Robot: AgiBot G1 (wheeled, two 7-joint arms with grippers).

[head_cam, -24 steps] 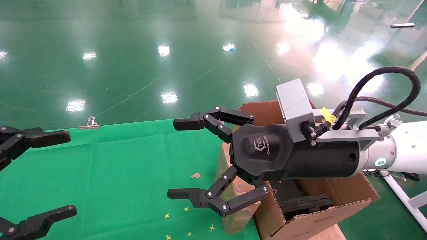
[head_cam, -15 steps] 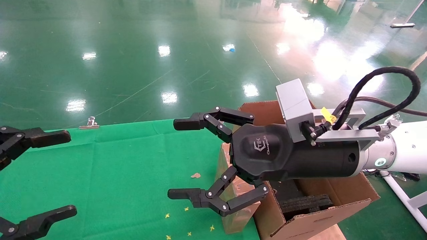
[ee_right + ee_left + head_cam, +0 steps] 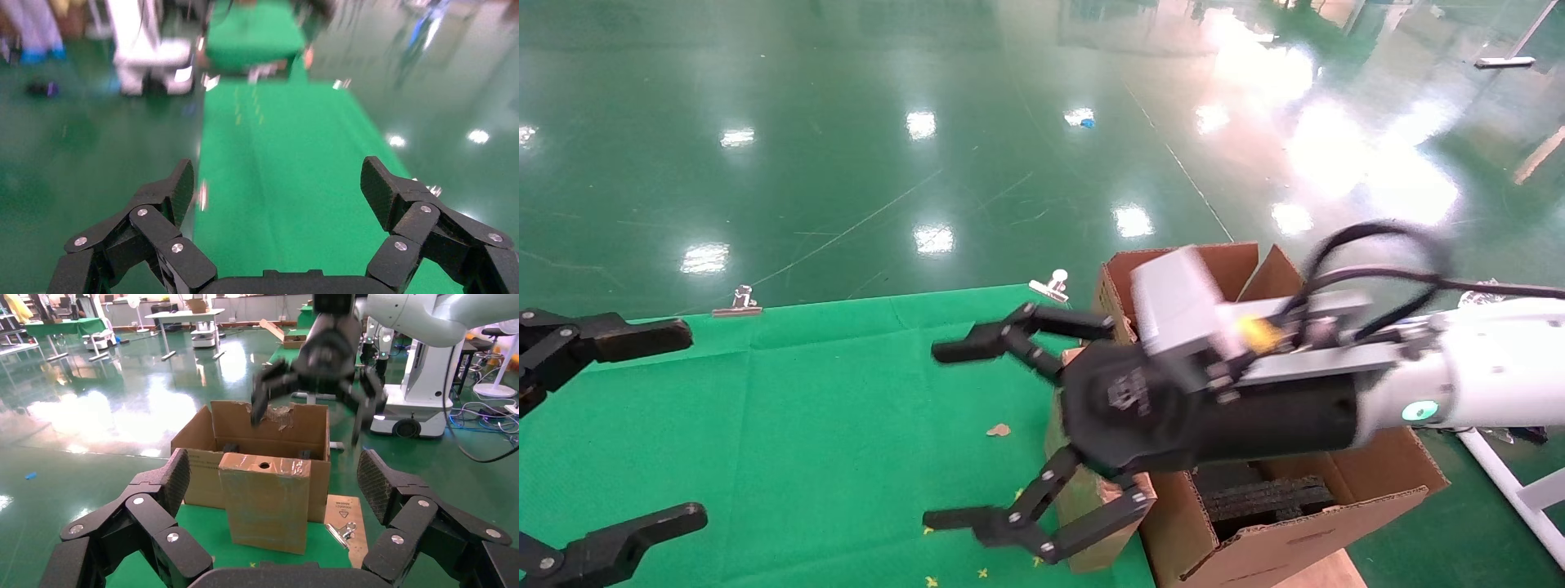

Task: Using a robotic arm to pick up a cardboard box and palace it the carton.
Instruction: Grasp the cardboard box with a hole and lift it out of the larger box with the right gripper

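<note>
The small cardboard box (image 3: 266, 502) stands upright on the green cloth, its holed narrow face up, against the carton's (image 3: 196, 471) outer wall. In the head view the box (image 3: 1091, 500) is mostly hidden behind my right gripper (image 3: 944, 434). That gripper, on the white arm, is open and empty, above and in front of the box and apart from it. It also shows over the carton in the left wrist view (image 3: 306, 424). The carton (image 3: 1295, 539) holds black foam (image 3: 1267, 494). My left gripper (image 3: 686, 425) is open and empty at the cloth's left, facing the box.
The green cloth (image 3: 805, 425) covers the table, held by metal clips (image 3: 738, 300) (image 3: 1052, 286). A brown scrap (image 3: 998, 429) and yellow bits lie on it. A flat printed card (image 3: 343, 511) lies beside the carton. A white stand leg (image 3: 1508, 482) is at the right.
My right gripper has swung down and a little left toward the box, and shows blurred. The box, carton and left gripper have not moved.
</note>
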